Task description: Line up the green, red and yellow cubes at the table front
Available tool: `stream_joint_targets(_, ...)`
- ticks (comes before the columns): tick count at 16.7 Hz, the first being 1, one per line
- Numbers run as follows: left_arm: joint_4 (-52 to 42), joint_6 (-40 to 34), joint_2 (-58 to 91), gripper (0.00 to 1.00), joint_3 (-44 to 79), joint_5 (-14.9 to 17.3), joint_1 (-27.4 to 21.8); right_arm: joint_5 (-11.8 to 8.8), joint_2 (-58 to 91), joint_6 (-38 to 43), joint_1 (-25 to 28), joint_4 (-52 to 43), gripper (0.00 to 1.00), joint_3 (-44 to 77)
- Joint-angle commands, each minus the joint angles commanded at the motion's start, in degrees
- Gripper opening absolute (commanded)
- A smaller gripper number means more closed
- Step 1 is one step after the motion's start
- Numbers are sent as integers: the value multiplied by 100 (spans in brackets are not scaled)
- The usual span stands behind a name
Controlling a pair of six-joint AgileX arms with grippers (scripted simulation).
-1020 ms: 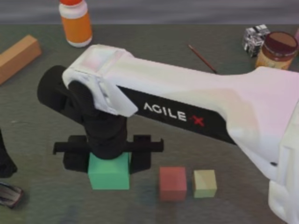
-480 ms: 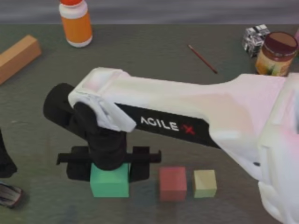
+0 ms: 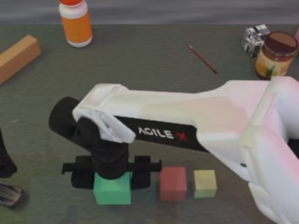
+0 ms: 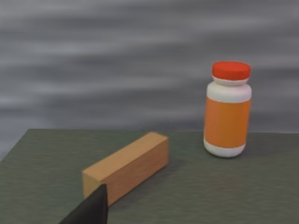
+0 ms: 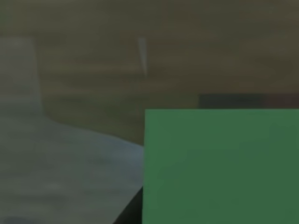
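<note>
The mint-green cube [image 3: 112,190] sits near the table [image 3: 154,70] front, left of the red and yellow cubes. My right gripper [image 3: 112,177] reaches across from the right and is shut on it, a black finger on each side. That green cube [image 5: 219,163] fills much of the right wrist view. The brick-red cube [image 3: 173,183] stands a short gap to its right. The pale yellow cube [image 3: 205,183] is just beyond, so all three form a row. My left gripper [image 3: 7,186] is parked at the table's left edge.
An orange bottle [image 3: 76,23] [image 4: 227,109] and a tan wooden block [image 3: 16,56] [image 4: 126,165] stand at the back left. At the back right are a patterned cube [image 3: 254,38], a brown jar [image 3: 276,53] and a thin stick [image 3: 202,59].
My right gripper has carried the green cube toward the table front and slightly right, closer to the red cube's line. The red and yellow cubes and the left arm stayed put.
</note>
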Motion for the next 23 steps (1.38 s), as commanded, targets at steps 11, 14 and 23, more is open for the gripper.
stream_joint_targets(11, 0, 0, 0, 100, 0, 0, 0, 0, 0, 0, 0, 0, 90, 0)
stream_joint_targets(14, 0, 0, 0, 100, 0, 0, 0, 0, 0, 0, 0, 0, 100, 0)
stream_joint_targets(23, 0, 0, 0, 100, 0, 0, 0, 1, -13, -4, 6, -100, 100, 100)
